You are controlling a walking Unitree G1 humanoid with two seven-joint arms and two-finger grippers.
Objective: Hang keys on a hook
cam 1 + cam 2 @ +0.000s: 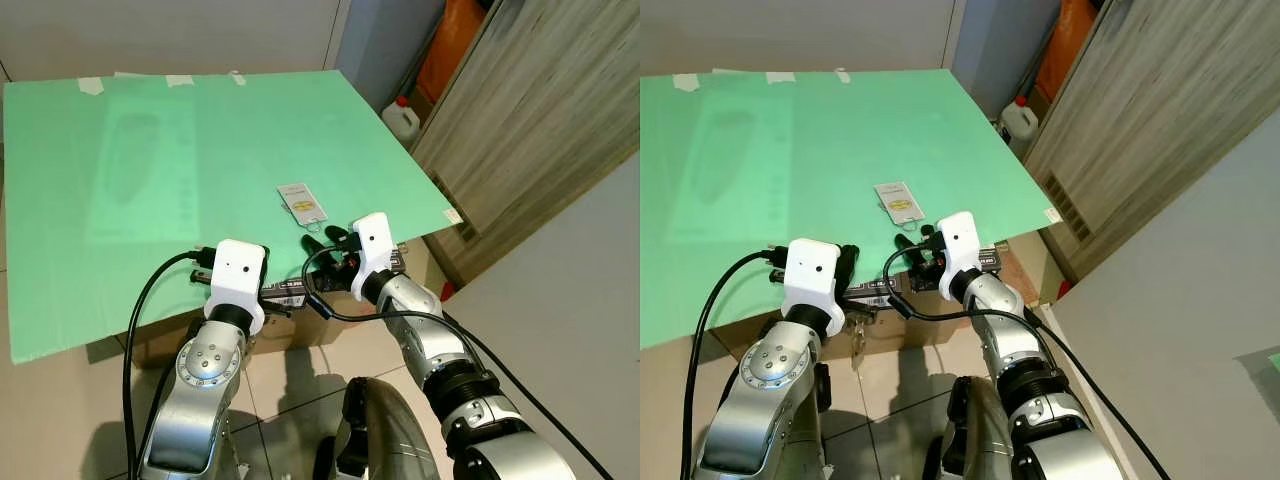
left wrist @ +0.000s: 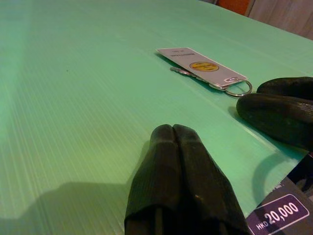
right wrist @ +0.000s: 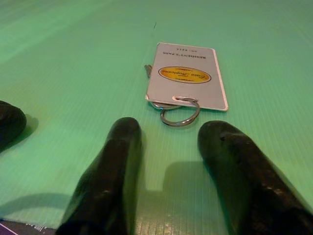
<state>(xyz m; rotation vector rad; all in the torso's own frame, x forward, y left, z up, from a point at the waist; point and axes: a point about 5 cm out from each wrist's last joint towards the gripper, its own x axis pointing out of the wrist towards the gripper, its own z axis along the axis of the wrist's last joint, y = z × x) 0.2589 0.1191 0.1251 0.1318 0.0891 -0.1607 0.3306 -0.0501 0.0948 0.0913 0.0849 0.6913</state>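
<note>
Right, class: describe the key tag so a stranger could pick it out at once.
Find the big green board covering the table. Near its front right edge, just ahead of the open right pincer, lies a key tag: a flat white card with a yellow oval, on a metal ring.

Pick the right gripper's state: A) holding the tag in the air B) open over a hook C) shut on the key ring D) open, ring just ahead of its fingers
D: the right gripper has its fingers spread on the green board, with the key ring and tag lying flat just beyond the tips, untouched.
</note>
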